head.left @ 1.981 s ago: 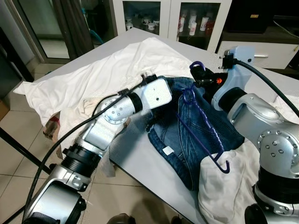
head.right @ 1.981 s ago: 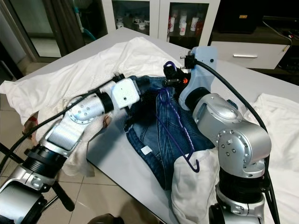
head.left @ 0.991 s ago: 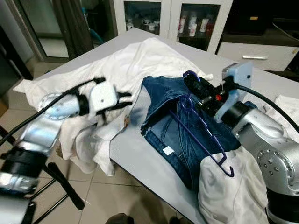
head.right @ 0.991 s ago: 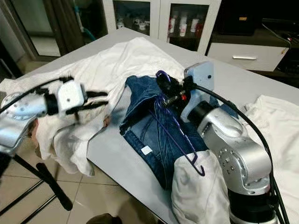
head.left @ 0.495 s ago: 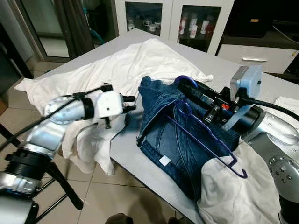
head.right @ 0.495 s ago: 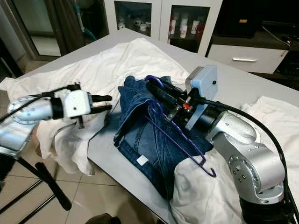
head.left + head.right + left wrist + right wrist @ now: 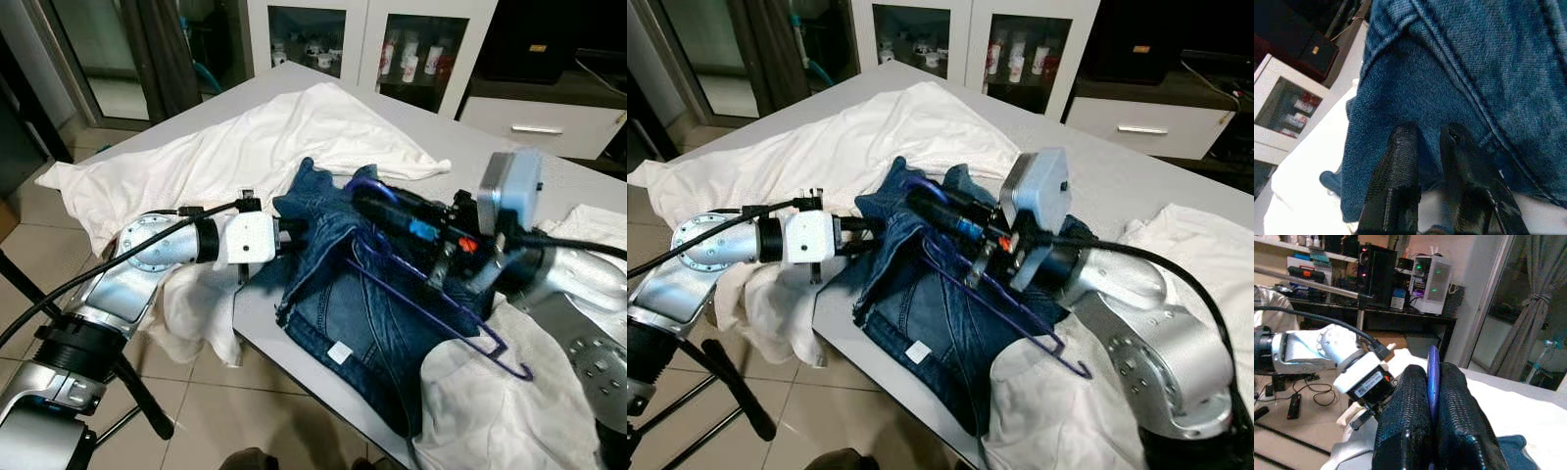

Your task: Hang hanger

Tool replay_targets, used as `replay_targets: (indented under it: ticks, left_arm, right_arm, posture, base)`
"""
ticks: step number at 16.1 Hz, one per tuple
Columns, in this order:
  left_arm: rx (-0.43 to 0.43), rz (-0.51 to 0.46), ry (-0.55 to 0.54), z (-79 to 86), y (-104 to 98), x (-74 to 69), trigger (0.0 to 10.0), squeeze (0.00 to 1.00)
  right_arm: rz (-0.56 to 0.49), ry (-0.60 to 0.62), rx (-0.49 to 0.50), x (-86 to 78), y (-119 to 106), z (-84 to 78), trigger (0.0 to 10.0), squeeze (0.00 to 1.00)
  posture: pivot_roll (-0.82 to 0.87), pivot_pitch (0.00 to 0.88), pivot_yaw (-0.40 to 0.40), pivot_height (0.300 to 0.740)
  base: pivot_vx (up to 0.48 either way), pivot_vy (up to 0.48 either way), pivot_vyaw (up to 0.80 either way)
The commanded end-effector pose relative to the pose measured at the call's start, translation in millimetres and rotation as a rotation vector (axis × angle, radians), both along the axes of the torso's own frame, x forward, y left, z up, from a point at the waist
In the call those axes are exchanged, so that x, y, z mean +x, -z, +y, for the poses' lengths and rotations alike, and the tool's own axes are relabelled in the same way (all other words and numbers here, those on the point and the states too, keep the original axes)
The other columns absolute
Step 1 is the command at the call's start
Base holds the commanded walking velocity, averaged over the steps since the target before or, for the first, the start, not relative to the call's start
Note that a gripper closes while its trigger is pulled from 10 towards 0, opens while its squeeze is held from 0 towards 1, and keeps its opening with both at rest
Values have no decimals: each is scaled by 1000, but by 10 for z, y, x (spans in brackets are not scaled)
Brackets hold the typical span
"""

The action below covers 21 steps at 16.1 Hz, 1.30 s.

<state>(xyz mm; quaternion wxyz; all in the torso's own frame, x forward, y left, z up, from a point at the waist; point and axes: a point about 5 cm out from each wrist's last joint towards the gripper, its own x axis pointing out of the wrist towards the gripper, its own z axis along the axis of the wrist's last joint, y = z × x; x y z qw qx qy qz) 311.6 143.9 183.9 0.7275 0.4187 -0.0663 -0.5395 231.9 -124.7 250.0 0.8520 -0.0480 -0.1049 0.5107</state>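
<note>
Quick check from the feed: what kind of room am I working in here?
Likely a lab or workshop: a grey table piled with jeans and white garments, a glass-fronted cabinet of bottles behind, and a tiled floor.

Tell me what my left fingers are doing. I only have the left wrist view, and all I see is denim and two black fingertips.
Observer: The left gripper is at the edge of the jeans, fingers close together, pushed against the denim fold. Whether it has pinched the cloth, I cannot tell.
Operator: Where's the hanger?
Observer: The purple hanger is in the right gripper, which is shut on its hook end; the hanger's bar runs through the jeans.
Operator: Are the jeans off the table?
Observer: Partly. The end by the right gripper is raised; the rest lies on the grey table, between the white sheet and a white garment.
</note>
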Motion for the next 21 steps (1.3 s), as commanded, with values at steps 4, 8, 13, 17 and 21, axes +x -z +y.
replay_targets:
  ticks: [4,8,13,17,21]
  left_arm:
    - [66,57,122,-97,80,-90,10000,0]
    - [67,80,204,-178,45,-146,10000,0]
    - [79,101,228,-192,64,-153,9176,0]
    - [85,97,236,-208,77,-152,0,0]
    - [82,128,283,-198,99,-221,0,0]
  right_arm:
    - [-30,-109,-48,-108,-8,90,10000,0]
    - [-52,-108,-91,-69,10,110,10000,0]
    - [-115,-73,-75,17,-68,140,10000,0]
    - [-126,-107,-70,13,-80,196,10000,0]
    - [-130,-164,-114,-56,-9,200,10000,0]
  posture:
    - [-8,23,-11,740]
    - [-7,21,-13,740]
    - [-7,14,-13,740]
    - [-1,9,-17,740]
    - [1,9,-20,740]
  base:
    - [0,0,0]
    - [0,0,0]
    - [0,0,0]
    - [0,0,0]
    - [0,0,0]
